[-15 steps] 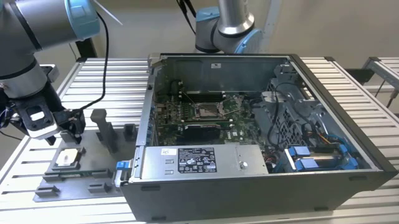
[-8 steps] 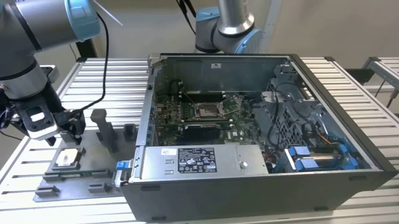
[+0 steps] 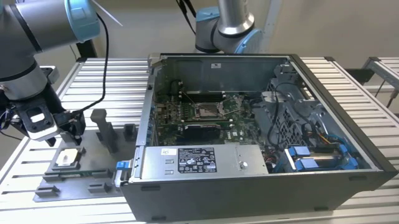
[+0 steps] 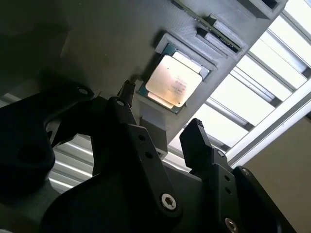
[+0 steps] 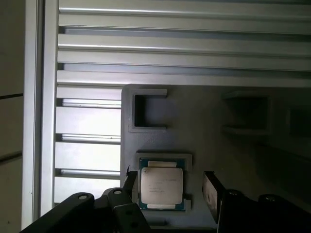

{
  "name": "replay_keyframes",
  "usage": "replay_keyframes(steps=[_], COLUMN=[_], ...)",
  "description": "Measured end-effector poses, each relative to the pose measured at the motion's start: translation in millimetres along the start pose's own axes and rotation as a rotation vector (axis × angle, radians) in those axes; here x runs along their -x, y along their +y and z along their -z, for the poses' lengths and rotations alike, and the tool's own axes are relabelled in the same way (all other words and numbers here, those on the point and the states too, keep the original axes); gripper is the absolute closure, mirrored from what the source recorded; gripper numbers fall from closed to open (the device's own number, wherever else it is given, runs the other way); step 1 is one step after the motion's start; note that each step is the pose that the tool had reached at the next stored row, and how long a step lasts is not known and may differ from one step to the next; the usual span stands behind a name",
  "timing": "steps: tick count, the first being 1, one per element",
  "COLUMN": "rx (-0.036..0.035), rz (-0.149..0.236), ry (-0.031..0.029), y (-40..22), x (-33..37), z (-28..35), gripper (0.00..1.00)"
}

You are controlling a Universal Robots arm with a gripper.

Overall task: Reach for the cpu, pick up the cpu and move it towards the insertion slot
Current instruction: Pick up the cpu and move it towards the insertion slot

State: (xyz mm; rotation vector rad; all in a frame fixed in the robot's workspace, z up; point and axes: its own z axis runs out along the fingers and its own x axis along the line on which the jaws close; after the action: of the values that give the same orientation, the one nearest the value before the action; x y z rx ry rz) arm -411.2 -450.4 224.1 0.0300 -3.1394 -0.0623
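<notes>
First wrist view: gripper (image 5: pixel 170 187) fingers (image 5: pixel 210 194) spread wide, empty, flanking cpu (image 5: pixel 161 188) on two sides, not touching. Cpu flat in fixture (image 5: pixel 204 126) pocket, straight beyond fingertips. Slot (image 3: pixel 208 110) well apart from fixture, inside case (image 3: pixel 262 196).

— Where is the arm (image 3: pixel 28 32)?

— At the exterior view's left. Its thick grey links, with a blue joint cap (image 3: pixel 84 18), bend downward into the wrist (image 3: pixel 25 84).

— And the gripper (image 3: pixel 61 136)?

— It hangs below the wrist, black-bodied, pointing down.

— How do the jaws stand?

— Apart. In the second wrist view the two black fingers (image 4: pixel 197 141) reach forward with a wide gap between them, and the first wrist view shows the same gap.

— Are the fingers alike?

— Not quite, in the second wrist view. One ends in a slim tip, the other in a broader, blunt pad. Round pivot bolts mark the dark linkage behind them.
</notes>
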Motion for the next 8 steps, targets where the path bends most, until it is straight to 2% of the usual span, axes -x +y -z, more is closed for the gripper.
replay_keyframes(steps=[8], rx=[0.0001], rz=[0.0], ry=[-0.0002], y=[0.0], x=[0.1], z=[-0.6], gripper=[0.0])
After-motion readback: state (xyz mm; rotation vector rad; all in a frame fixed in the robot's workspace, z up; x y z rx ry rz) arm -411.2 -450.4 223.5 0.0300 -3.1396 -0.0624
